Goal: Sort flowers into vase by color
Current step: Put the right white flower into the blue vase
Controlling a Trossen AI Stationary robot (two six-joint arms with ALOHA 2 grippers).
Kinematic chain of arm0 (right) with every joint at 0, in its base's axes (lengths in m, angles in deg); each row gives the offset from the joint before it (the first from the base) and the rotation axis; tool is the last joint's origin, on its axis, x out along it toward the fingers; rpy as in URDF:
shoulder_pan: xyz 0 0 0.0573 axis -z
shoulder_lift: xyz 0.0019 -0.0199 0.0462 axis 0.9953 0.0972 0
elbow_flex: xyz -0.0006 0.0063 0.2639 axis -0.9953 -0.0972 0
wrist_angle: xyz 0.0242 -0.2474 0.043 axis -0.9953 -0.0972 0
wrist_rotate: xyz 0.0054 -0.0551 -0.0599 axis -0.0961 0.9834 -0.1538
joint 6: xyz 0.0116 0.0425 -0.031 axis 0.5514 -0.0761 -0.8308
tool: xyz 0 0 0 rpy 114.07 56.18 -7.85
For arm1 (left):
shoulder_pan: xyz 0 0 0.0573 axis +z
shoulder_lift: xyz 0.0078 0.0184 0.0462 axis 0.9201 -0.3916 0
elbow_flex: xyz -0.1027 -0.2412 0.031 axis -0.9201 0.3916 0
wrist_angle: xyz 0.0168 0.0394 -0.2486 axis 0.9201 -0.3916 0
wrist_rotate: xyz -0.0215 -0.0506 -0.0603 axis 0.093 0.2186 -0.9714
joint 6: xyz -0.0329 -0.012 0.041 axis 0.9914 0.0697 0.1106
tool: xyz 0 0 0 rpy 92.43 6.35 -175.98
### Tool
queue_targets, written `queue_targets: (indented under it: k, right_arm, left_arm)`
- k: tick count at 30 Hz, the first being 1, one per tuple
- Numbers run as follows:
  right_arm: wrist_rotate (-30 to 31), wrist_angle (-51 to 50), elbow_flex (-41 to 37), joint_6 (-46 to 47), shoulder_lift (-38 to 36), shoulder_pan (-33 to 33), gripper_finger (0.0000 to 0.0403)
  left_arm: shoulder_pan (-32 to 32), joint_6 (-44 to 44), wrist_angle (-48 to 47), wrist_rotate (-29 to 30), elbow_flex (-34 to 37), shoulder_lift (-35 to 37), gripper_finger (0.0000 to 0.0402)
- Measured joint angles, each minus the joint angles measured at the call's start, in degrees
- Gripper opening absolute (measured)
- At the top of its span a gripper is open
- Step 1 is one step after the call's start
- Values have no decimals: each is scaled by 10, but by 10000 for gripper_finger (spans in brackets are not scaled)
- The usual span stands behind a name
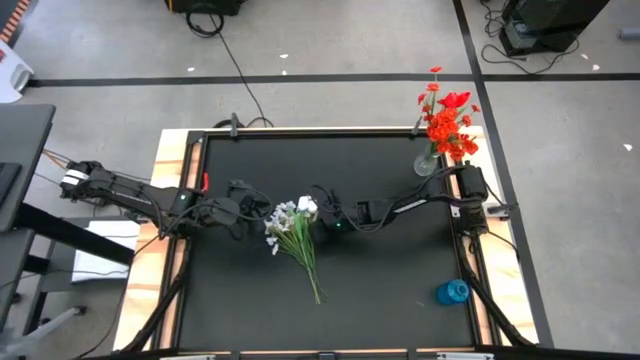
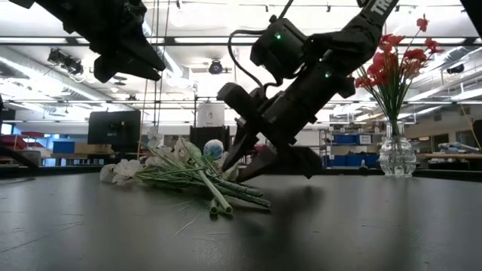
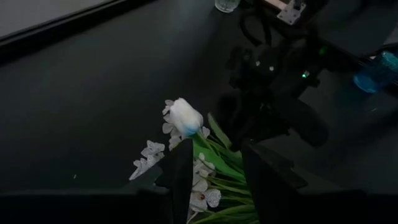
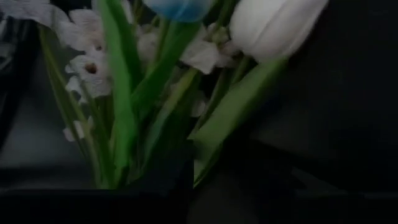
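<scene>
White flowers (image 1: 292, 228): bunch of white and pale-blue blooms, lying flat mid-worktop, stalks pointing toward the near edge.
Red flowers (image 1: 447, 118): upright in a clear vase (image 1: 426, 164) at the far right corner of the worktop (image 1: 380, 290).
Right gripper (image 1: 318, 222): low beside the bloom end of the white bunch, jaws apart, stalks between the tips, not clamped.
Left gripper (image 1: 262, 211): raised just left of the blooms, jaws apart, holding nothing.
Blue object (image 1: 452, 292): near right edge.
</scene>
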Motion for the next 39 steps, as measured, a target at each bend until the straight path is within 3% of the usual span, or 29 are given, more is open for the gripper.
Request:
queue_targets:
  k: [9, 13, 18, 24, 27, 34, 39]
  right_arm:
    - [-50, 70, 0, -29, 20, 13, 142]
    - [-49, 54, 1, -51, 19, 16, 105]
    - [-47, 52, 0, -64, 19, 18, 18]
    - [-46, 51, 0, -59, 20, 26, 25]
    - [-46, 50, -1, -61, 16, 29, 10]
    - [18, 4, -4, -102, -47, 30, 6]
    - [101, -106, -3, -146, -135, 30, 5]
  left_arm:
    - [0, 10, -4, 0, 0, 0, 144]
    - [0, 15, -4, 0, 0, 0, 144]
    - [0, 15, -5, 1, 0, 0, 144]
    - [0, 1, -5, 22, 0, 0, 144]
    - [0, 2, -5, 25, 0, 0, 144]
    - [0, 30, -5, 25, 0, 0, 144]
    - [0, 34, -5, 25, 0, 0, 144]
